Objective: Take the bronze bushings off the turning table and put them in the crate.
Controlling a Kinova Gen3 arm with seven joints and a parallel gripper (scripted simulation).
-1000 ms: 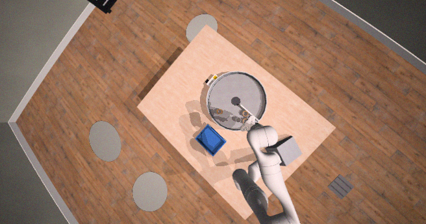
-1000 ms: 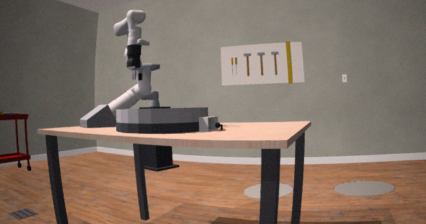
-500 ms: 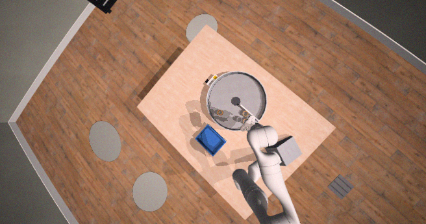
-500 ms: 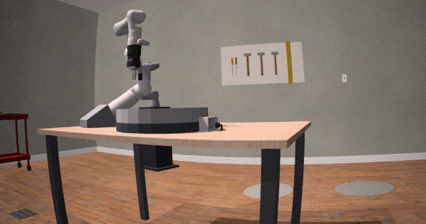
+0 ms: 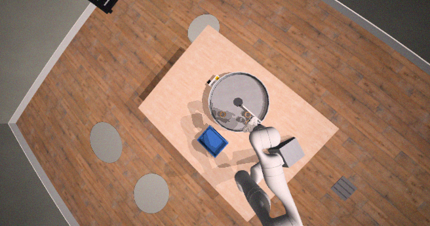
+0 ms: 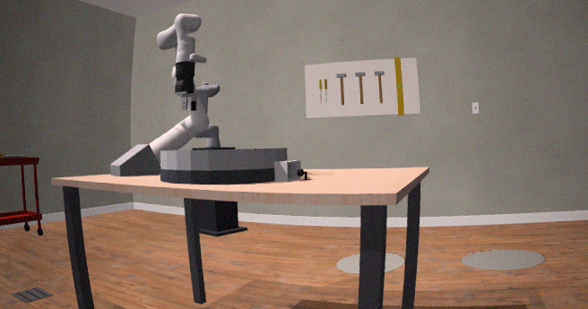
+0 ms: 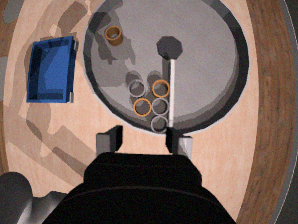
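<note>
The grey turning table [image 5: 252, 85] [image 6: 224, 158] [image 7: 210, 50] carries bronze and steel ring-shaped bushings. One bronze bushing [image 7: 114, 42] stands apart toward the crate side. Two more, a bronze bushing [image 7: 160, 96] by the white bar and a bronze bushing [image 7: 142, 115] nearer the rim, stand clustered with a steel bushing [image 7: 136, 96], a second steel bushing [image 7: 152, 106] and a third steel bushing [image 7: 152, 124]. The blue crate [image 5: 206, 148] [image 7: 47, 101] shows no bushing inside. My gripper [image 6: 188, 107] [image 7: 144, 135] is open and empty, high above the turning table's near rim.
A thin white bar [image 7: 172, 85] runs from the dark hub [image 5: 238, 101] [image 7: 169, 48] to the rim, right beside the cluster. The turning table has a raised wall. A small control box [image 5: 214, 80] [image 6: 287, 171] sits against its outside. A grey block [image 5: 292, 152] [image 6: 135, 161] stands near the arm.
</note>
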